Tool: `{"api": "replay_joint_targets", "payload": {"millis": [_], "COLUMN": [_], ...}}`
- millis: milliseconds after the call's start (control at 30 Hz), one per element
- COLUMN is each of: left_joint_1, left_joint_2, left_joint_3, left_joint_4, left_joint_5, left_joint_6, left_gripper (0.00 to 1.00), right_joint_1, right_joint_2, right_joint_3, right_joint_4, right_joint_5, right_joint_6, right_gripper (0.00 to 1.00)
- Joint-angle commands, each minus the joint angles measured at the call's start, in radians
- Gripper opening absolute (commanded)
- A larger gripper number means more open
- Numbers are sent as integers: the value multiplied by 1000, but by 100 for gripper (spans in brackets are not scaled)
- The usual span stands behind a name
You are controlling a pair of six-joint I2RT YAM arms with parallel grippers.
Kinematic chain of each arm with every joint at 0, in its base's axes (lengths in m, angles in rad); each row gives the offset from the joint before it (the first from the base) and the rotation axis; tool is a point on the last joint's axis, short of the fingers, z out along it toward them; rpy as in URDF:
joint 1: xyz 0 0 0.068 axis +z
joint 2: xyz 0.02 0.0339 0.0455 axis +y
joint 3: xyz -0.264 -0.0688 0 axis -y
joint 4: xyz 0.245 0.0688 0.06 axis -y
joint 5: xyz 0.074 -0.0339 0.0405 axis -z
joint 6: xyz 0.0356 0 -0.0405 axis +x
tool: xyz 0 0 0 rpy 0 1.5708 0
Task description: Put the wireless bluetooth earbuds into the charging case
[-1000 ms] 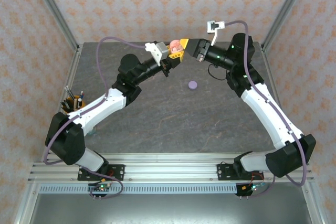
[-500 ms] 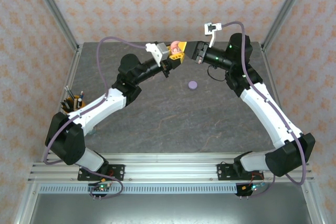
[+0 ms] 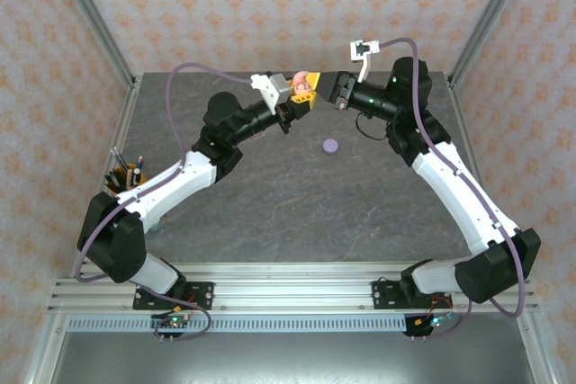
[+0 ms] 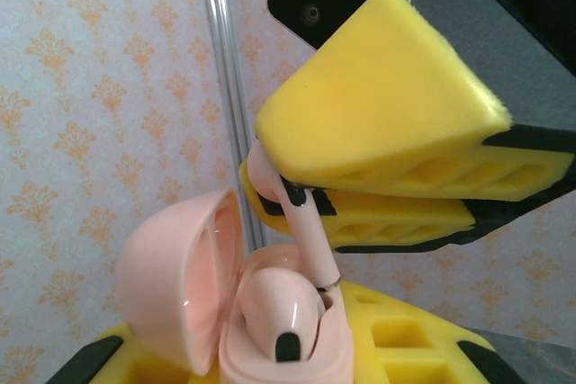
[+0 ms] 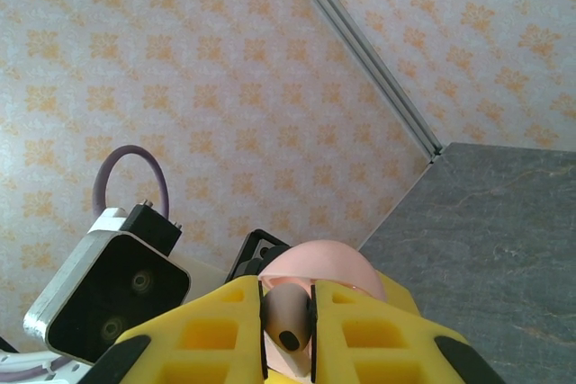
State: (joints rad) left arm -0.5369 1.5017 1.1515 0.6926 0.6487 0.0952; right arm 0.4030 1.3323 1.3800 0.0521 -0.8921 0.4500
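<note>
The dark grey marbled table (image 3: 297,213) carries a closed lilac round case (image 3: 330,145) just above the frame's centre, and a cup of pens (image 3: 126,177) at its left edge.

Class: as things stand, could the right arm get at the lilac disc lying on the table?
Probably yes for reach: the lilac disc lies in the open, with nothing around it. But the right gripper is shut on a pink earbud, so it couldn't grasp it yet.
</note>
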Motion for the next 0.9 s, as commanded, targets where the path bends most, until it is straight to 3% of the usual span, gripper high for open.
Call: {"api": "replay_joint_targets", "payload": {"millis": [0,300,600,733,867], "left_joint_1": [-1,-1,-2,-4,-5], "left_joint_2": [-21,-28,-26,-24,-26], "left_joint_3": [23,23,30,30,26], "left_joint_4": [27,28,25,26,25], "left_joint_5": [25,25,20,22,22], "left_joint_6": [9,9,6,5,5], "left_gripper": [0,0,0,0,0], "right_joint_1": [-6,-9,-9,-9,-10], "right_joint_2": [-28,-24,-21,-21,-25], "right_joint_3": [20,13,30,31,28], "right_joint_4": [-13,-14,-106,-132,-142], "right_joint_5": [16,2,-58,-39,3], "right_joint_6": [-26,-25,-120,-139,-142], "right_gripper": [17,16,16,20,32]}}
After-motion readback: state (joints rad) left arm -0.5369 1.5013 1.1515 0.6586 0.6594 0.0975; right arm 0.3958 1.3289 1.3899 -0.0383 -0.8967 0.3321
